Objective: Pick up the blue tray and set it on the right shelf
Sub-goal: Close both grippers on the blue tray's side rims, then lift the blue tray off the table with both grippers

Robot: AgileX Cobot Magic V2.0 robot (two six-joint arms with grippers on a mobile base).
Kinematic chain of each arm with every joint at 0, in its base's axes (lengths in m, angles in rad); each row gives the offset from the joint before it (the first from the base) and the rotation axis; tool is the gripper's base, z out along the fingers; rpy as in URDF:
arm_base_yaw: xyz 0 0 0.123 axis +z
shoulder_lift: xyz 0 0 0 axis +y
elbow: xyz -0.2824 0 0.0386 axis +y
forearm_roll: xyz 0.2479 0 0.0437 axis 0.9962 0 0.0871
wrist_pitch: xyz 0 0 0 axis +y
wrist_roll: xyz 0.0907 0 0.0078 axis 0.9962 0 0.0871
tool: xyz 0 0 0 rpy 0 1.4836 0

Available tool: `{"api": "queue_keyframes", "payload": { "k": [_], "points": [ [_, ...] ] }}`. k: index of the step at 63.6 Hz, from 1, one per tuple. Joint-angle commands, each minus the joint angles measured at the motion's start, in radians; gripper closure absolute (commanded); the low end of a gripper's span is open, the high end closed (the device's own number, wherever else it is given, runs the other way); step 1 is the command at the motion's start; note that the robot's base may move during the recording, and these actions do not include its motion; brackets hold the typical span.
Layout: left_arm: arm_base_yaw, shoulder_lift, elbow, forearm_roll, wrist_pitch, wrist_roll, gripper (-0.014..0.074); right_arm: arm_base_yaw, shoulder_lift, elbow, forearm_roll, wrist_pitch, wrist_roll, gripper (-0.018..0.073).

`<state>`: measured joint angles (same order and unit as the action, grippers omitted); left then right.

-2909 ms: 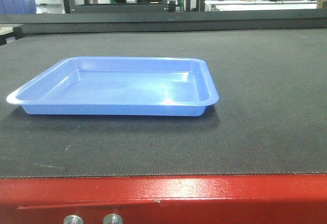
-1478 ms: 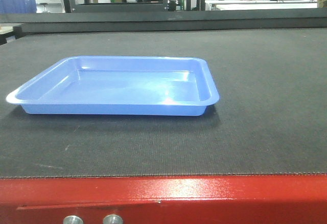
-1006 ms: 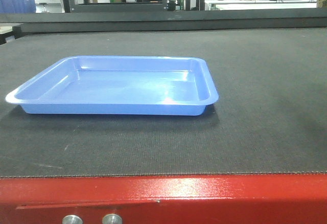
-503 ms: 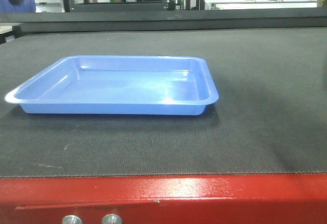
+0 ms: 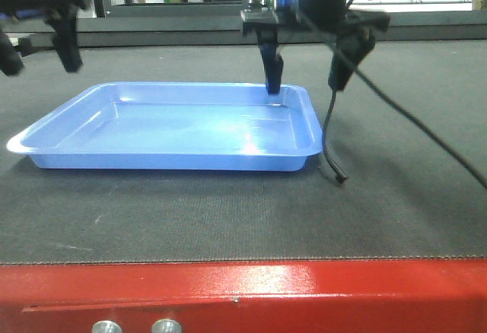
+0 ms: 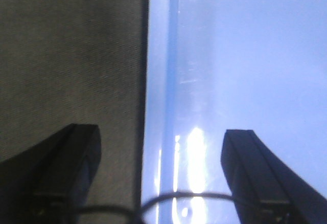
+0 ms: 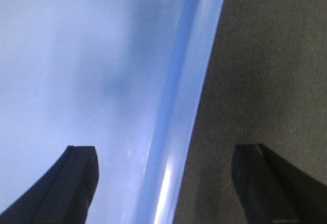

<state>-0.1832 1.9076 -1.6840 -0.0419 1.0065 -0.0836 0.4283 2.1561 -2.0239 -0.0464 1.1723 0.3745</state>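
Observation:
The blue tray lies flat on the dark mat, left of centre, glossy and with nothing in it. My left gripper hovers open above the tray's left end. In the left wrist view, the left gripper straddles the rim of the tray, one finger over the mat and one over the tray floor. My right gripper is open at the tray's far right corner. Seen from the right wrist, the right gripper likewise straddles the right rim of the tray. Neither gripper touches the tray. The right shelf is out of view.
The mat ends at a red table edge in front. A black cable hangs from the right arm down to the mat beside the tray. Racks and white tables stand far behind.
Both grippers have come into the front view from the sides and now hang open over the tray's two ends. The tray has not moved.

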Motion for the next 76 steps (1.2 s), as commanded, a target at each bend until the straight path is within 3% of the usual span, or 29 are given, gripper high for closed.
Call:
{"api": "queue_keyframes", "payload": {
  "k": [1, 27, 35, 45, 53, 59, 76],
  "points": [
    [-0.008, -0.012, -0.043, -0.021, -0.041, -0.012, 0.0196, -0.002, -0.047, -0.043, -0.043, -0.018, 0.039, -0.0063],
    [-0.008, 0.09, -0.043, -0.041, -0.078, -0.012, 0.0196, -0.002, 0.018, -0.043, -0.014, -0.055, 0.039, -0.006],
    [-0.008, 0.09, -0.043, -0.041, -0.091, -0.012, 0.02, -0.002, 0.023, -0.042, -0.003, -0.071, 0.039, 0.005],
    [-0.008, 0.09, -0.043, -0.041, -0.076, -0.012, 0.0355, -0.002, 0.024, -0.042, -0.003, -0.068, 0.039, 0.037],
    [-0.008, 0.103, -0.043, -0.041, -0.063, -0.012, 0.0539, -0.002, 0.027, -0.042, -0.003, -0.067, 0.039, 0.0511],
    [-0.008, 0.119, -0.043, -0.041, -0.039, -0.012, 0.0653, -0.002, 0.032, -0.042, -0.003, -0.063, 0.039, 0.0503],
    [-0.008, 0.115, -0.085, -0.033, 0.021, -0.012, 0.0638, -0.002, 0.01, -0.058, -0.004, -0.049, 0.036, 0.0503]
  ]
}}
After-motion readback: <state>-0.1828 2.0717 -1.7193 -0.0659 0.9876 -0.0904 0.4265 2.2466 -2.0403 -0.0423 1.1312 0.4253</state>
